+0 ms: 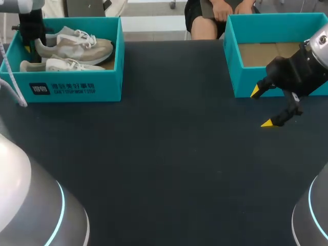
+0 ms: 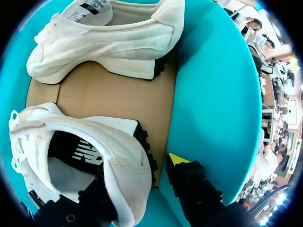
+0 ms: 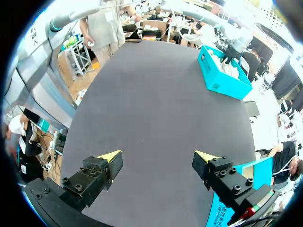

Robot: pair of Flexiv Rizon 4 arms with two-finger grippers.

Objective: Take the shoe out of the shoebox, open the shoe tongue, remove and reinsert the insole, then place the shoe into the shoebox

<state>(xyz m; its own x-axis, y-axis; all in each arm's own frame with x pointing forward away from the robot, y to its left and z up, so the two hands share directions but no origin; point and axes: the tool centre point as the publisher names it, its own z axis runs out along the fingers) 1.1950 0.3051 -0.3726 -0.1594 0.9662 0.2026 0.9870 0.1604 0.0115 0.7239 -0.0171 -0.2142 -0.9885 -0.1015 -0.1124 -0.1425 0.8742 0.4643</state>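
A teal shoebox (image 1: 77, 89) at the table's far left holds two pale shoes, one (image 1: 77, 48) behind the other (image 1: 66, 65). My left gripper (image 1: 29, 43) is down in the box's left end. In the left wrist view it (image 2: 139, 172) straddles the heel of the nearer shoe (image 2: 118, 151). One finger is inside the shoe's opening, and the yellow-tipped finger (image 2: 177, 158) stands just outside the heel, against the box wall (image 2: 213, 109). The jaws are open, with a thin gap at the heel. The other shoe (image 2: 118, 42) lies ahead. My right gripper (image 1: 261, 107) hangs open and empty.
A second teal box (image 1: 243, 82) with a bare cardboard floor stands at the far right, just behind my right gripper (image 3: 157, 157). Dark table (image 3: 156, 94) stretches between it and the shoebox (image 3: 222, 75).
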